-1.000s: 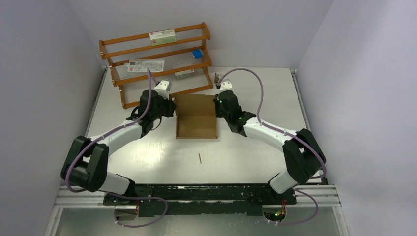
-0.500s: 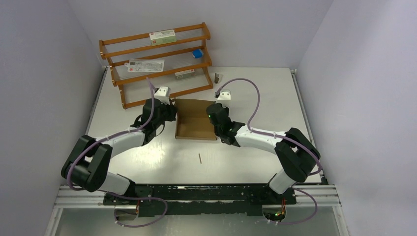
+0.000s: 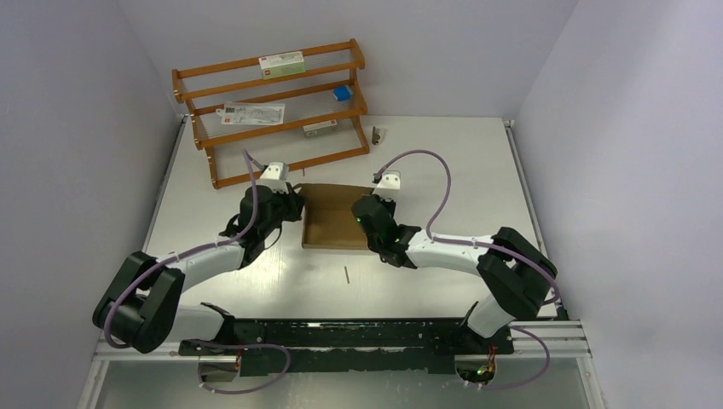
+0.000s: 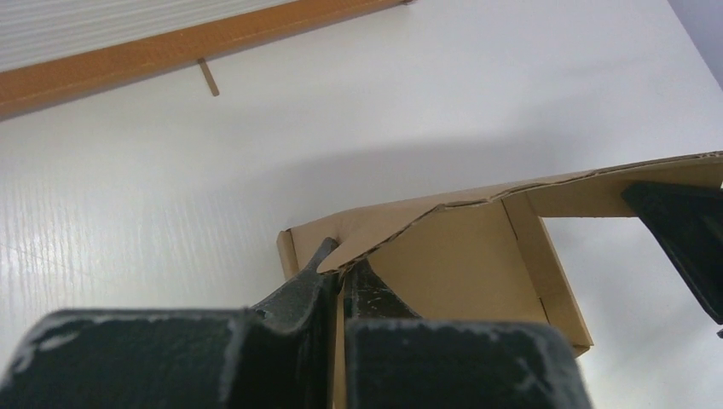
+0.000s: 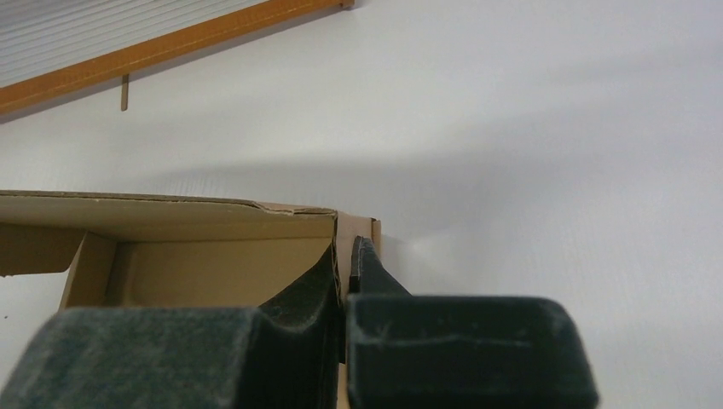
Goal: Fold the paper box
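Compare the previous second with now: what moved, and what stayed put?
Both hands moved toward the arm bases: the left hand and right hand, each shut on a far-flap corner of the paper box, dragged it nearer, and its far flap looks folded further over. No grip was taken or released. The wooden rack, its items and the small stick stayed put.

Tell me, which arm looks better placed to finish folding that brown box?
Slightly the right. The left gripper and right gripper each pinch an opposite far-flap corner of the paper box, but the right sits nearer its front edge, so it could probably pull the fold shut.
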Tool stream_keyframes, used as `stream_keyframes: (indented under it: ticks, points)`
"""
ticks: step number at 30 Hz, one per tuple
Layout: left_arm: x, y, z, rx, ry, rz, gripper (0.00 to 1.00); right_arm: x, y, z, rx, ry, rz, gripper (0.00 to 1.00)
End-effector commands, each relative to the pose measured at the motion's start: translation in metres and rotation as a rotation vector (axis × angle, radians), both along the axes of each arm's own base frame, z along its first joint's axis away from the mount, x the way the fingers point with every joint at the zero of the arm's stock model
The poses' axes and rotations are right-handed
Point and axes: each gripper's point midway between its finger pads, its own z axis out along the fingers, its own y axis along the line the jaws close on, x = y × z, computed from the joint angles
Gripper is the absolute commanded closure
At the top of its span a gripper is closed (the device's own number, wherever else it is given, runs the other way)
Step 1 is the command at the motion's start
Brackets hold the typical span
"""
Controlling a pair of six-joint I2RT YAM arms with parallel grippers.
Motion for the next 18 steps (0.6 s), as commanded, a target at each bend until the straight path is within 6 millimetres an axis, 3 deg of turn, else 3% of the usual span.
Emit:
stream_keyframes:
  ticks: [1,18]
  points:
    - [-0.034,-0.022,-0.017,-0.093,0.099,-0.107,0.95,-0.018,0.017,-0.008,0.066,0.017,0.030,1.00]
    - [-0.068,-0.013,-0.045,-0.149,0.163,-0.094,0.93,-0.047,0.005,-0.031,0.029,-0.015,0.057,0.94]
